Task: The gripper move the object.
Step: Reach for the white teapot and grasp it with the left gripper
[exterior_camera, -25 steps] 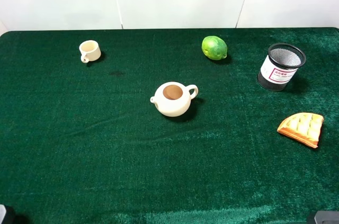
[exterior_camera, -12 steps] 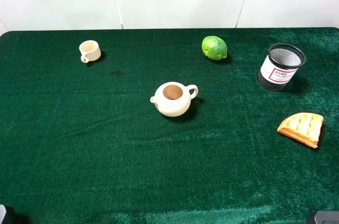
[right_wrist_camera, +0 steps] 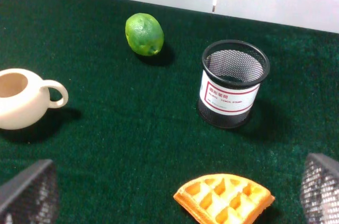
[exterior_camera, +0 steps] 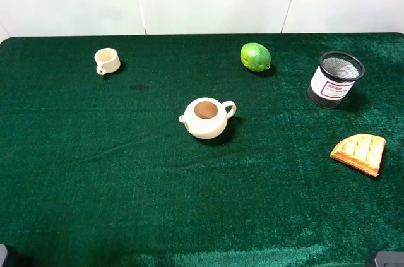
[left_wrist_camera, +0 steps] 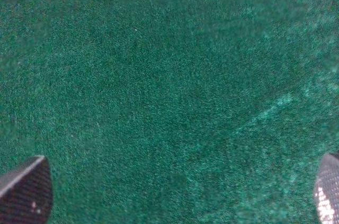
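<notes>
The cream lidless teapot [exterior_camera: 206,117] with a brown inside stands upright near the middle of the green cloth, spout to the left and loop handle to the right. It also shows in the right wrist view [right_wrist_camera: 21,98]. My left gripper [left_wrist_camera: 175,192] is open and empty over bare green cloth, far from the teapot. My right gripper [right_wrist_camera: 175,192] is open and empty, with the teapot well ahead and to one side of it. In the exterior high view only small dark bits of the arms show at the two bottom corners.
A small cream cup [exterior_camera: 107,60] stands at the back left. A green lime [exterior_camera: 255,57] lies at the back, right of centre. A black mesh pen holder [exterior_camera: 334,79] stands at the right, and a waffle piece [exterior_camera: 360,153] lies in front of it.
</notes>
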You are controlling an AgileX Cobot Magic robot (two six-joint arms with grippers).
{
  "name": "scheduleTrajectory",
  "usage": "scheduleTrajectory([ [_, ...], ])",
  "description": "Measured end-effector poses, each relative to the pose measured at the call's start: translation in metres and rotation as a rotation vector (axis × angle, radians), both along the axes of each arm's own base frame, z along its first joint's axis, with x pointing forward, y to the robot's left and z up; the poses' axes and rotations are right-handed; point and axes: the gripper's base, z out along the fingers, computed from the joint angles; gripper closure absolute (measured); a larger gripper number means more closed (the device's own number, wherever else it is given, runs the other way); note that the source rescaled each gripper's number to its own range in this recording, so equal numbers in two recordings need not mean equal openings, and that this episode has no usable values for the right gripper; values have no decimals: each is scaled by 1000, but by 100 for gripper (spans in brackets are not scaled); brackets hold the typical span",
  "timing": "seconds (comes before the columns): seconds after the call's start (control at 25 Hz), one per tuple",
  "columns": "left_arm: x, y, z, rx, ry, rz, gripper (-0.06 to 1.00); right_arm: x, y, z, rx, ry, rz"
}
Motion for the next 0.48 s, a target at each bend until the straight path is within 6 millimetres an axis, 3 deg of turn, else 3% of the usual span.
scheduleTrajectory([
  [0.24,46,-6,-13,44,108,-46,-6,0,0,0,0,0,0],
  [0.48,82,-27,-27,74,133,-168,-6,0,0,0,0,0,0],
])
